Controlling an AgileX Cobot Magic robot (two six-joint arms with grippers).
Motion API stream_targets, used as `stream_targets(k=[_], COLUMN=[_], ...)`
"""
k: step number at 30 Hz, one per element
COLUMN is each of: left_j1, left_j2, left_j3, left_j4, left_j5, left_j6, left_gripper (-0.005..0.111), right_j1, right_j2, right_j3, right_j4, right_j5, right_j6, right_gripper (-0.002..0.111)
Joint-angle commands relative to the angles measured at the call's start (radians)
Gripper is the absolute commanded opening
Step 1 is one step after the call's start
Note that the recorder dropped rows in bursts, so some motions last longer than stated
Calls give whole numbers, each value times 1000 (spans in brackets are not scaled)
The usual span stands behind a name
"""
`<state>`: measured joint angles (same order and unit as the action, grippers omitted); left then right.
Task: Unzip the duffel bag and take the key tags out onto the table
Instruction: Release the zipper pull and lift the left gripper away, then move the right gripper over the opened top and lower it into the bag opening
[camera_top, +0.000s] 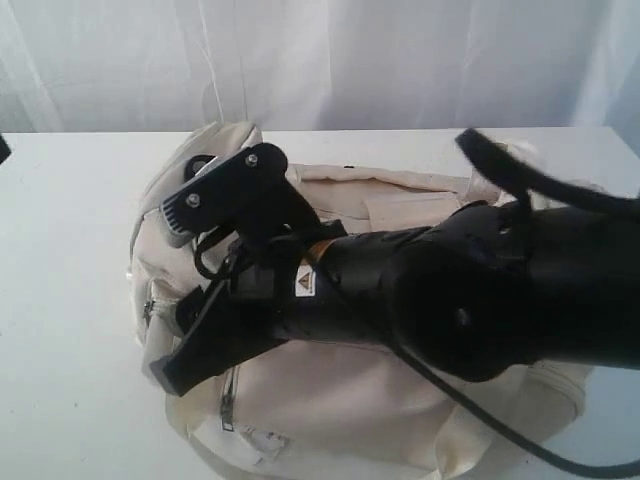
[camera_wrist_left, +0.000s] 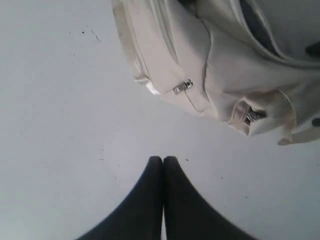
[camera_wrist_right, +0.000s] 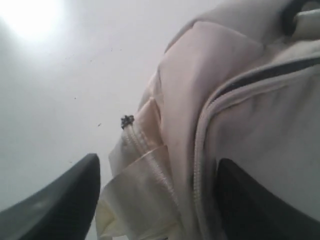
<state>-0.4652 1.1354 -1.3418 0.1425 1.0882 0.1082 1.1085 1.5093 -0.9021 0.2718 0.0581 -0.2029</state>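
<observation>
Lying across the white tabletop (camera_top: 70, 250) is the cream duffel bag (camera_top: 350, 400), with the black right arm reaching over it from the right side of the exterior view. The right pincer (camera_top: 170, 295) is hanging released, jaws standing wide apart, and is straddling the bag's left end. In the right wrist view one finger (camera_wrist_right: 65, 200) is sitting just off the fabric over bare tabletop (camera_wrist_right: 60, 90). The other is sitting against the bag's side panel (camera_wrist_right: 250, 130); whether it is touching, I cannot tell. A small dark zipper pull (camera_wrist_right: 127, 121) is showing between the jaws at the folded end of the bag, nearer the free finger, and a zipper line (camera_wrist_right: 200, 150) is running beside the other finger. The left pincer (camera_wrist_left: 163, 160) is clenched, fingers pressing together on nothing, and is hovering over bare tabletop (camera_wrist_left: 60, 125). The bag (camera_wrist_left: 225, 65) is lying near it but apart.
</observation>
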Motion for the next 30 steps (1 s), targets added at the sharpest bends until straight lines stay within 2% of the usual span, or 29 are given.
stream_targets(k=[1, 7, 11, 15, 18, 24, 30], left_j1=[3, 3, 3, 3, 3, 3, 3], left_j2=[-159, -264, -275, -275, -275, -275, -275], left_j3=[181, 403, 514, 587, 611, 611, 611], left_j4=[-63, -91, -91, -91, -101, -158, -166], left_j5=[-71, -208, -297, -348, -366, -366, -385], left_j6=[-29, -25, -25, -26, -29, -29, -29], left_gripper=[0, 0, 0, 0, 0, 0, 0], right_j1=[5, -20, -124, -242, -291, -298, -298], right_j2=[-104, -236, -300, -321, -321, -306, -211], right_j3=[5, 2, -51, -131, -177, -216, -290], right_j4=[-11, -18, -31, -144, -213, -333, -355], right_j5=[44, 96, 295, 508, 609, 712, 980], right_j6=[4, -62, -8, 5, -3, -5, -31], right_gripper=[63, 63, 57, 52, 52, 52, 52])
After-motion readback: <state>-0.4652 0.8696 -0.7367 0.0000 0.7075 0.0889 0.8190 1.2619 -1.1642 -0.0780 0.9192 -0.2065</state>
